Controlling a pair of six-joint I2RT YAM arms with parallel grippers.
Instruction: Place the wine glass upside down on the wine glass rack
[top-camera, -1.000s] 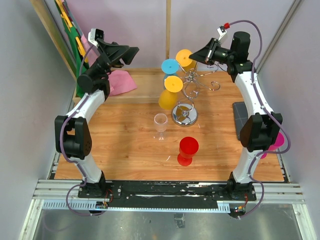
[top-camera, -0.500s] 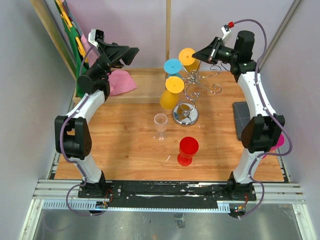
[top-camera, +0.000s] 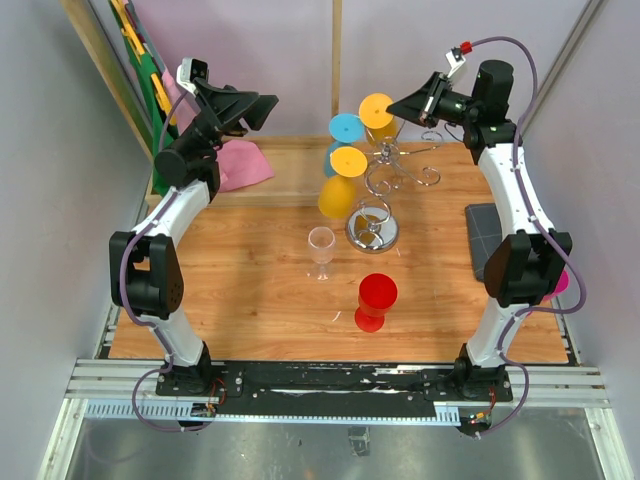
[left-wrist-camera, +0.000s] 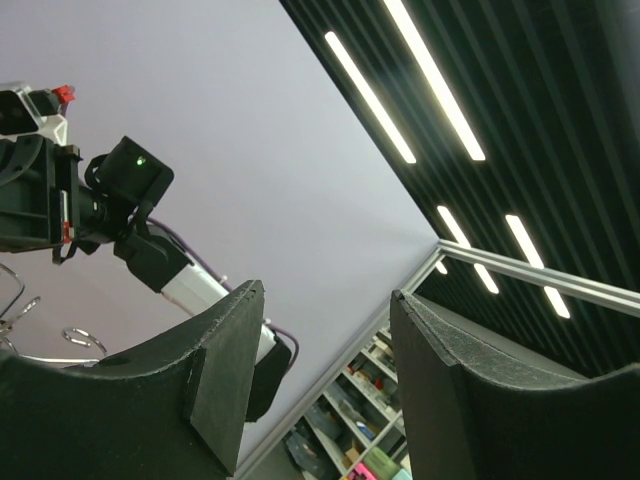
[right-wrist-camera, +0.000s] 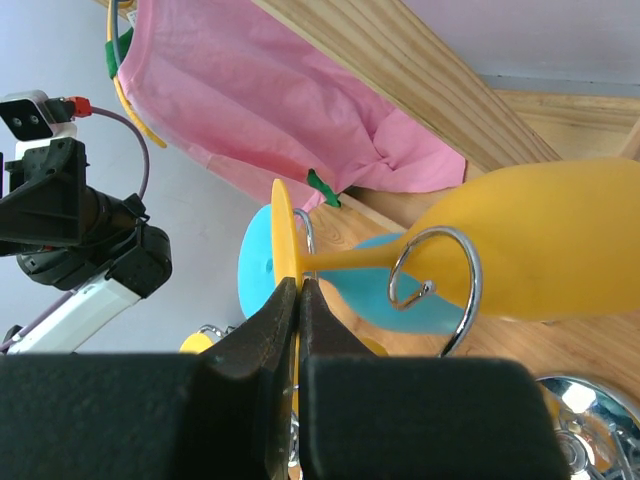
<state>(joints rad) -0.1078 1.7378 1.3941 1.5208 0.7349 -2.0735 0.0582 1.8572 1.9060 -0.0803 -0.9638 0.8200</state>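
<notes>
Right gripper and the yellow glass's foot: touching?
Touching. The right wrist view shows the right gripper shut on the rim of the foot of the yellow glass, with yellow showing between the fingers.

Right end effector (top-camera: 398, 104) holds orange glass (top-camera: 376, 108) on rack (top-camera: 372, 230).

Went over all three views and honestly couldn't read a thing: no text, labels, brand names, numbers or signs were legible anywhere.
</notes>
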